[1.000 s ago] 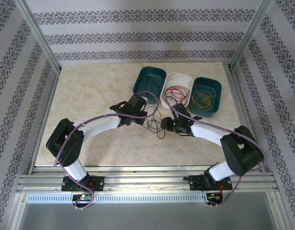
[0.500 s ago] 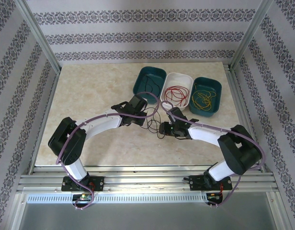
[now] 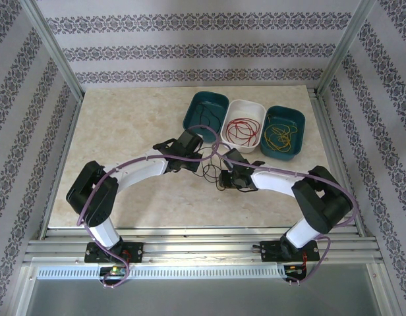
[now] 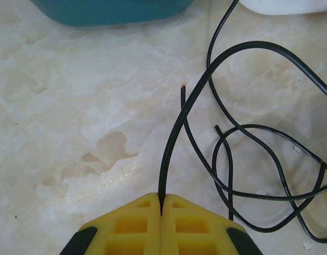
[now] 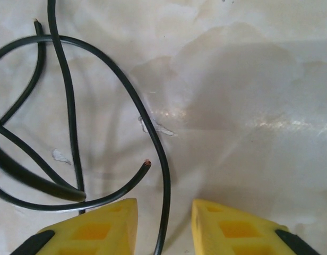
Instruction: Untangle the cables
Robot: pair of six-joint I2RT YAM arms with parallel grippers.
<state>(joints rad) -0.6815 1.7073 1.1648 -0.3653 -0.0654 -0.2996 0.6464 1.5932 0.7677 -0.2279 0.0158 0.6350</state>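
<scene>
Loose black cables (image 3: pixel 209 172) lie looped on the marble table between my two grippers. My left gripper (image 4: pixel 161 206) is shut on one black cable (image 4: pixel 177 127), which rises from its yellow fingertips and arcs right over the other loops. In the top view the left gripper (image 3: pixel 200 159) sits just below the left teal bin. My right gripper (image 5: pixel 164 208) is open, low over the table, and a black cable strand (image 5: pixel 164 175) runs between its yellow fingers (image 5: pixel 100 228) without being pinched. A cut cable end (image 5: pixel 146 163) lies just ahead of its left finger.
Three bins stand at the back: a teal bin (image 3: pixel 219 100) with a black cable, a white bin (image 3: pixel 236 104) holding red cables (image 3: pixel 241 128), and a teal bin (image 3: pixel 300 122) holding yellow cables (image 3: pixel 279 136). Patterned walls and metal rails enclose the table (image 3: pixel 117 131).
My right arm has moved down toward the black loops, bringing its gripper closer to the table. The left arm and its cable have barely moved.
</scene>
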